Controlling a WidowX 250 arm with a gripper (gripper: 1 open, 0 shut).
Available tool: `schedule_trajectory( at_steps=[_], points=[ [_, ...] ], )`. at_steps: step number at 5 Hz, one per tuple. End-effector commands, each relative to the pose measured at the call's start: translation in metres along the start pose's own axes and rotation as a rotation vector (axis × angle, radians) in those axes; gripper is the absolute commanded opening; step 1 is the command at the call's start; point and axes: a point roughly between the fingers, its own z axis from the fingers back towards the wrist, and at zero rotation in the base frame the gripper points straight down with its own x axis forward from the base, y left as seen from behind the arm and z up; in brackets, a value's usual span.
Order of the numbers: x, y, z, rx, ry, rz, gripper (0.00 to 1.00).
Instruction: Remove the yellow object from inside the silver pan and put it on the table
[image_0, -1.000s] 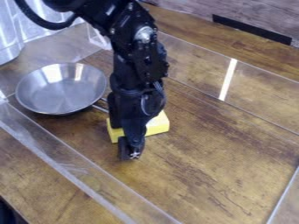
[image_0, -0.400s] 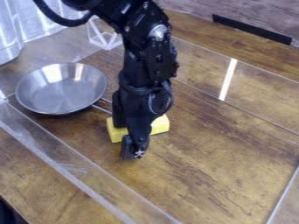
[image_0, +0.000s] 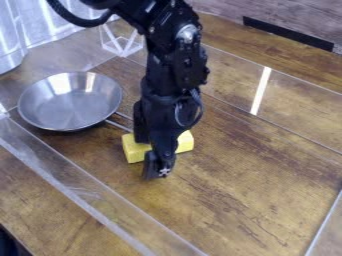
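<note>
The yellow object (image_0: 135, 148) lies flat on the table (image_0: 254, 190), just right of the silver pan (image_0: 64, 100), which is empty. My gripper (image_0: 160, 162) points steeply down over the block's middle and hides its top, so yellow shows on both sides of the black fingers. One fingertip (image_0: 158, 173) reaches the wood at the block's near side. The jaws stand wide apart and the block rests on the table, not lifted.
A clear wire-like stand (image_0: 123, 40) sits behind the pan, and a shiny metal thing (image_0: 11, 45) is at the far left edge. Glossy clear strips (image_0: 262, 90) run across the planks. A dark bar (image_0: 287, 32) lies at the back right.
The arm's upper links have leaned a little to the right. The gripper stays over the yellow block, which has not moved, and neither has the pan.
</note>
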Motion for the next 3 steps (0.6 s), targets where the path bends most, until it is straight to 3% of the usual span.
schedule_trajectory(
  at_steps=[1, 2, 3],
  points=[
    [0.014, 0.011, 0.020, 0.040, -0.059, 0.009, 1.00],
    [0.017, 0.016, 0.027, 0.052, -0.072, 0.017, 0.00],
    [0.019, 0.019, 0.034, 0.058, -0.086, 0.032, 1.00]
  ],
)
